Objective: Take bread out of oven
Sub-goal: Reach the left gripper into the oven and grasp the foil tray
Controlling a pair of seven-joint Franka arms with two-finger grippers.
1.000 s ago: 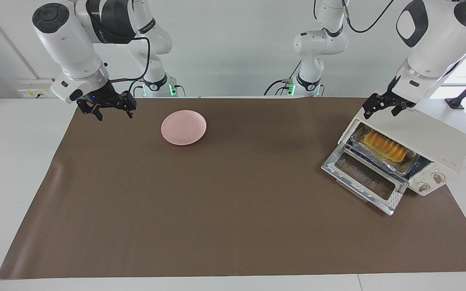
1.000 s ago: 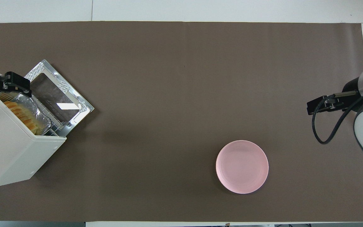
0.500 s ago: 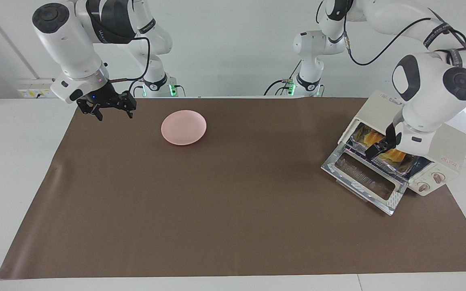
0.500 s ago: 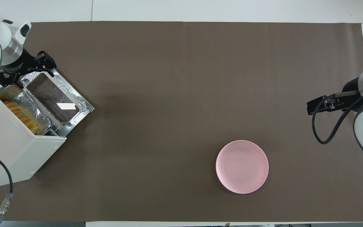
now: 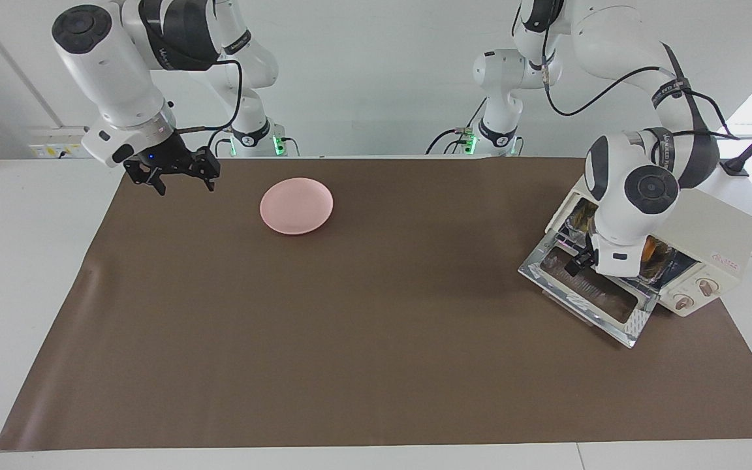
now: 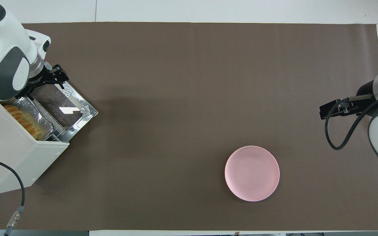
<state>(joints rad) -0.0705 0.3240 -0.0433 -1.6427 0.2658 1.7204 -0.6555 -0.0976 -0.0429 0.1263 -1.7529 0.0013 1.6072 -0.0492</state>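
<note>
- Brown mat (image 6: pixel 189 98) covers most of the white table (image 6: pixel 208 9), and everything of mine stands on it.
- Cream-white oven (image 5: pixel 709 228) sits at my left arm's end of the table, its silver-framed glass door (image 5: pixel 588 294) folded down flat onto the mat, its 2 round knobs facing away from me.
- Silver foil tray (image 6: pixel 39 116) rests on the wire rack inside the oven's mouth.
- Pink plate (image 5: pixel 296 205) lies toward my right arm's end of the table, well apart from the oven.
- Golden bread (image 6: pixel 23 119) lies in the foil tray, inside the oven; my left wrist hides most of it in the facing view.
- My left gripper (image 6: pixel 56 77) hangs low over the open door, just in front of the oven's mouth; its fingers stand wide open.
- My right gripper (image 5: pixel 183 179) waits in the air over the mat's edge at its own end, fingers parted and holding nothing.
</note>
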